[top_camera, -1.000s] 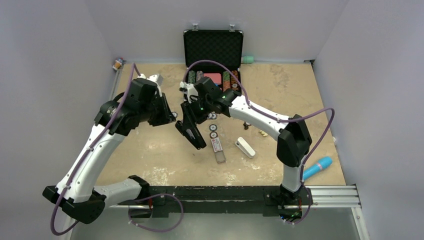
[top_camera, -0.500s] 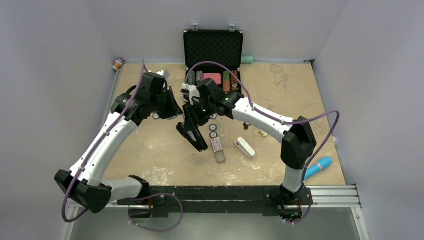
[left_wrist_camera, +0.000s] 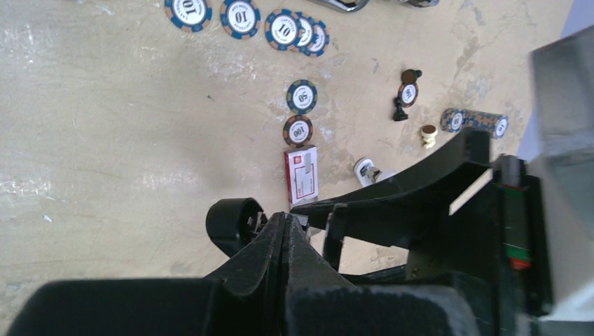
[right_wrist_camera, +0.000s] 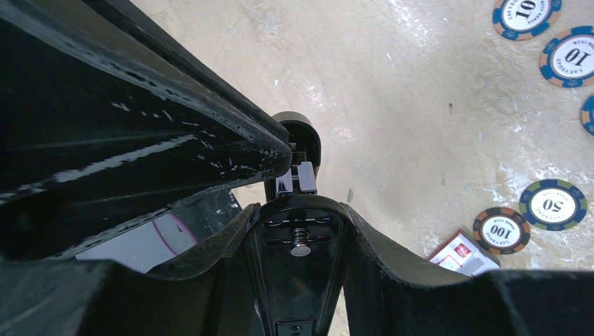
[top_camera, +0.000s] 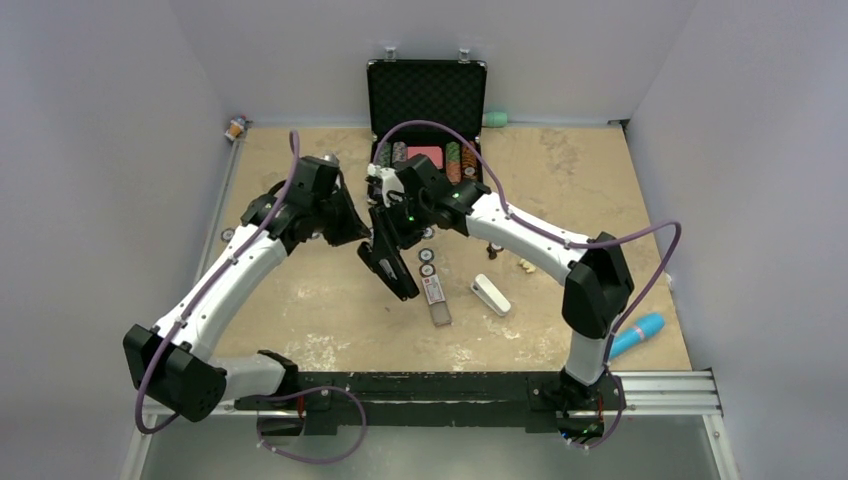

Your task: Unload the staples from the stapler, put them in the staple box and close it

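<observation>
Top view: the slim black hinged desk stapler (top_camera: 392, 262) is held clear of the tan table (top_camera: 300, 300) by the right gripper (top_camera: 388, 228). Its jaws are part-open and clamped on the stapler body, apparently so the opened end is presented to the other arm. The left gripper (top_camera: 352, 228) is positioned just beside it, jaws fully closed.

Left wrist view: the closed fingertips (left_wrist_camera: 284, 227) are set against the stapler's near end. Whether anything is pinched cannot be told. Round poker chips (left_wrist_camera: 302, 96) and a red-and-white card box (left_wrist_camera: 301, 175) are seen on the table below.

Right wrist view: the stapler is gripped between the fingers with one arm swung open, likely to expose the channel. No silvery strip of staples can be made out in any view.
</observation>
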Robot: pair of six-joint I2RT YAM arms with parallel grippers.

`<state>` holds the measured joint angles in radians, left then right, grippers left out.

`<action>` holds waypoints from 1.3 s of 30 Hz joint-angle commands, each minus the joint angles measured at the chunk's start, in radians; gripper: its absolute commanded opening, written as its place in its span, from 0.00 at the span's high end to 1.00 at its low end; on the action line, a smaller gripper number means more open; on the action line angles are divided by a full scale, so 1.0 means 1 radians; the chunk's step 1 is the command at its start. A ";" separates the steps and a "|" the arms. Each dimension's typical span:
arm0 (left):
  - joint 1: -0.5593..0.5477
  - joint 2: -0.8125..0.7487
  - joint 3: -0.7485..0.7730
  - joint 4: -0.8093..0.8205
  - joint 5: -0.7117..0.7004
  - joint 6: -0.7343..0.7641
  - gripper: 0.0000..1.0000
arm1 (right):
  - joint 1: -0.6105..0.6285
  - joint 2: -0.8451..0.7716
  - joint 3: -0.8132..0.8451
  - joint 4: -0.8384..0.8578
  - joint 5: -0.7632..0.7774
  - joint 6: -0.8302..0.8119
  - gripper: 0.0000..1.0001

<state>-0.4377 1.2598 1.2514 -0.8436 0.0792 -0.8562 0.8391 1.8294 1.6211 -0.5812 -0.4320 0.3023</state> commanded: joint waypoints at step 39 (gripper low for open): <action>0.014 0.145 -0.197 0.318 0.160 -0.092 1.00 | -0.009 0.045 0.107 -0.142 0.199 0.026 1.00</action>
<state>-0.4274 1.4075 1.0679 -0.5442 0.2211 -0.9585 0.8345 1.8961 1.6680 -0.7494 -0.2253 0.3145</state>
